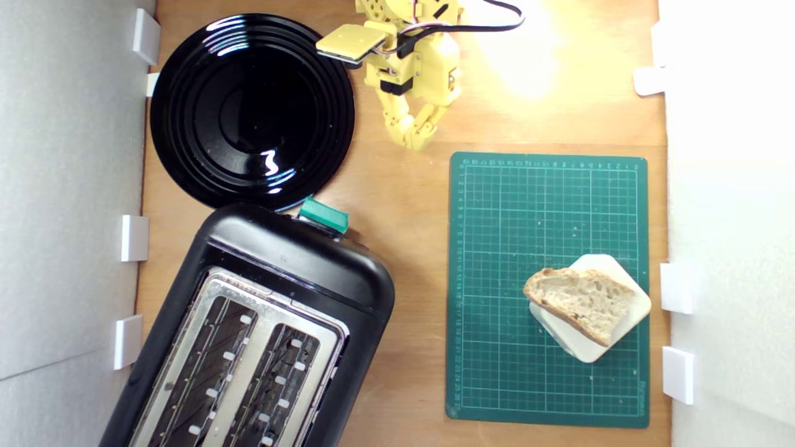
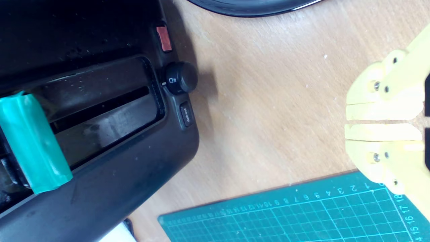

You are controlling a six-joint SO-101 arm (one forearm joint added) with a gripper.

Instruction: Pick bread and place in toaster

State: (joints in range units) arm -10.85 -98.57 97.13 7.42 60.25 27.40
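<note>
Yellow gripper (image 1: pixel 417 139) hanging over bare wood near the top of the exterior view, fingertips pressed together with only a hairline seam between them in the wrist view, nothing pinched there. Just below those tips, the top edge of the green cutting mat (image 1: pixel 497 248); off to the exterior view's left, the round black plate (image 1: pixel 186 112), and under that the toaster (image 1: pixel 298 254), lying at an angle, green lever (image 1: pixel 323 216) at the end nearest the arm, both long slots open and apparently empty, though the lower end is cut off by the frame. Now the prize: the bread (image 1: pixel 581 303), well apart from the gripper, a little over halfway down the mat on the exterior view's right, lying flat across a cream rounded-square block (image 1: pixel 630 292) and overhanging it toward the exterior view's left. Looks light, airy in the crumb, soft enough to dent or tear under a hard squeeze; brown crust likely the firmer part. Best bet, probably, a wide-open approach and a gentle pinch across the thickness at that overhanging crust edge, where the block lifts it clear of the mat. Flat on top, little to bite on from straight above. Floppy slice may sag once lifted, so a grip near the middle of the edge seems wiser for dropping it upright into a slot.
</note>
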